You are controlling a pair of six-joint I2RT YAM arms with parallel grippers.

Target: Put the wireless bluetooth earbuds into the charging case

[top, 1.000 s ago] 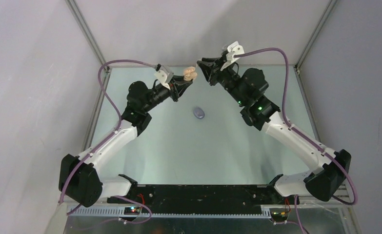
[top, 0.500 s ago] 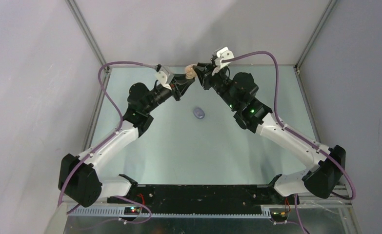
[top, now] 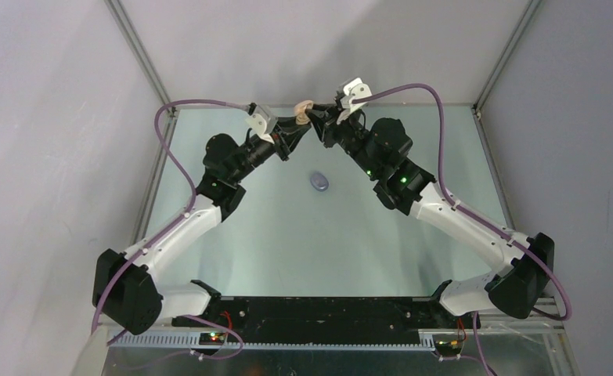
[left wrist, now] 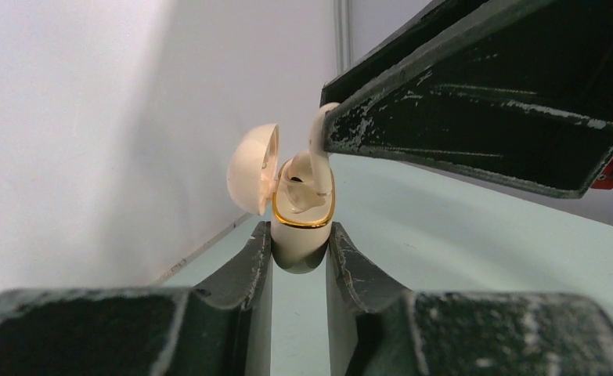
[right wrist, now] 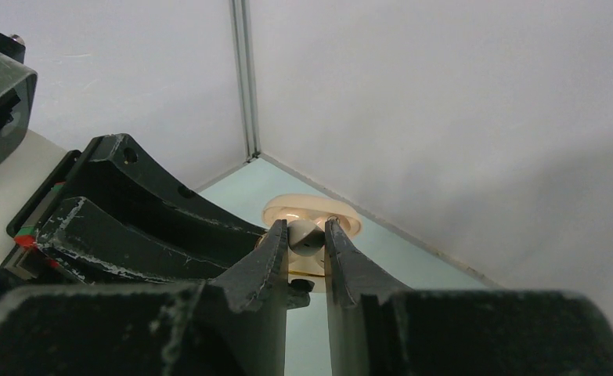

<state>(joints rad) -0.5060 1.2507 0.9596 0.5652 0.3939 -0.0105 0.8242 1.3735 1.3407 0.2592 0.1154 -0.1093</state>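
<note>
case [left wrist: 300, 235] between left fingers [left wrist: 240, 274] | earbud [right wrist: 303, 236] at its opening | other case [top: 319, 182] on table [top: 287, 243]

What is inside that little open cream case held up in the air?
One cream earbud sits partway in the charging case, its stem pinched by the right gripper. The deeper wells are hidden by its wall and that earbud.

A smooth, pale green bench [top: 303, 243] sits inside plain grey walls [top: 45, 117], with slim metal posts [top: 138, 51] rising from both of its far corners.
</note>
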